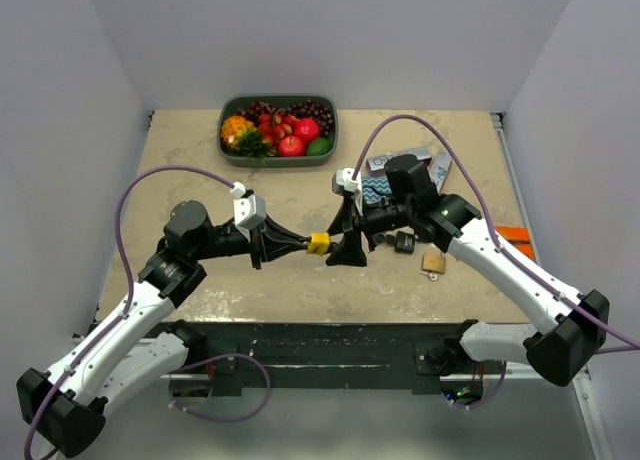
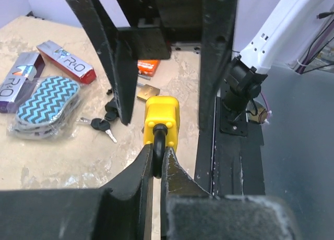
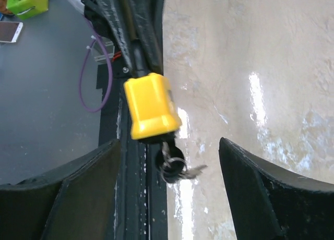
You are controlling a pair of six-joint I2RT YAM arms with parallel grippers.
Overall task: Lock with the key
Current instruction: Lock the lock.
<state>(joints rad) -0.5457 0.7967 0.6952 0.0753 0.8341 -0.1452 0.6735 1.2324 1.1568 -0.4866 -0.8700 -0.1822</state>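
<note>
With my left gripper (image 2: 156, 164) pinching the stiff, slick yellow padlock (image 2: 162, 117) by its black shackle (image 2: 156, 141), I'd grip the small black-headed key (image 3: 168, 163), loose and light, by its flat head with my spread right gripper (image 3: 168, 146).

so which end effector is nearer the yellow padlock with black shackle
Left. Left end effector is shut on the shackle of the yellow padlock; right end effector is open, flanking it, not touching.

Dark tray (image 1: 276, 162) against the far edge, about midway along. Holds red apples (image 1: 291, 145), dark grapes (image 1: 318, 108) and a green fruit (image 1: 318, 147). Toward the far right corner, blue zigzag pouch (image 2: 44, 102) just beside a silver-and-red packet and a silver-and-purple one. Orange box (image 1: 513, 235) at the right edge. Brass padlock (image 1: 433, 262) closer to the near edge, right of middle.
</note>
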